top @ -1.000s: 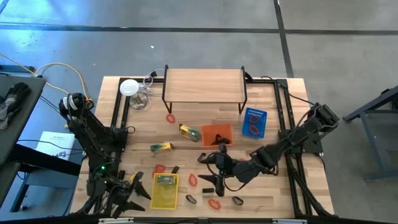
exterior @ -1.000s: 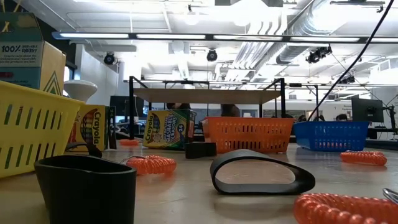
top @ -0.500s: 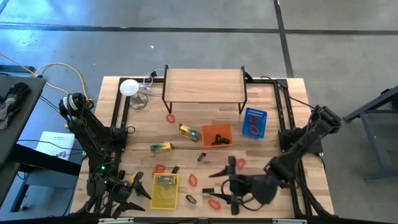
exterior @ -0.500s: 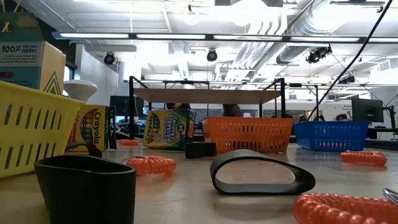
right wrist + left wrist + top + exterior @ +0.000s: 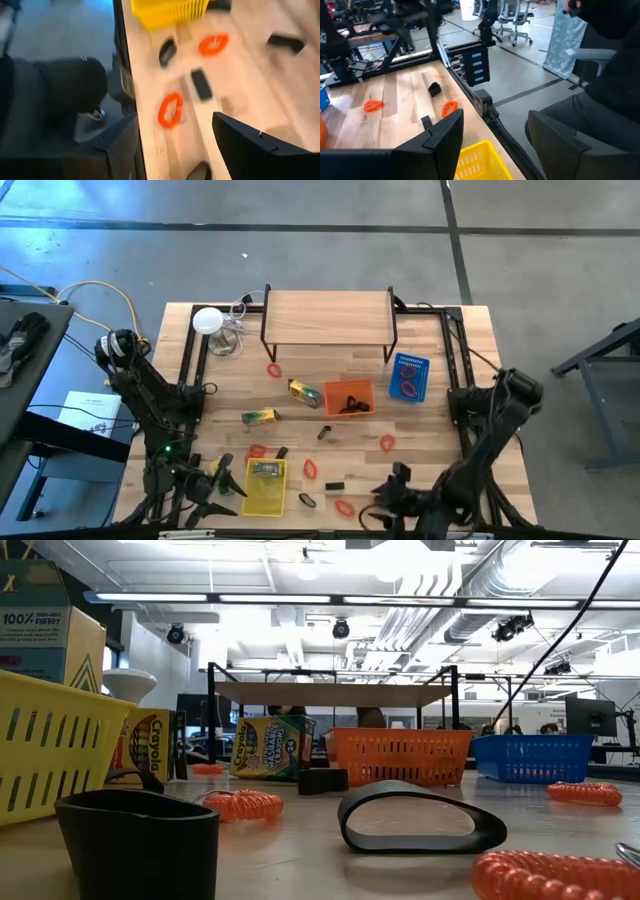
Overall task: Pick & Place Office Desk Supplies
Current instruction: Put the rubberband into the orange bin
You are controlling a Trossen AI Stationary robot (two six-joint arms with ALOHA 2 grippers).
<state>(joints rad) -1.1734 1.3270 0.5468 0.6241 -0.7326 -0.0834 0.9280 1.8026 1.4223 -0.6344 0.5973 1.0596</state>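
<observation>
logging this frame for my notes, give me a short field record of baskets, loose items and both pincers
yellow basket: near edge, holds a pack
orange basket: mid table, dark item inside
blue basket: right of orange basket, red bands inside
shelf: far side
loose red bands: one right of centre, two toward near edge, one at far side of yellow basket, one by shelf
loose packs: three, one left of centre
left pincer: open, empty, beside yellow basket
right pincer: open, empty, near edge by a band
</observation>
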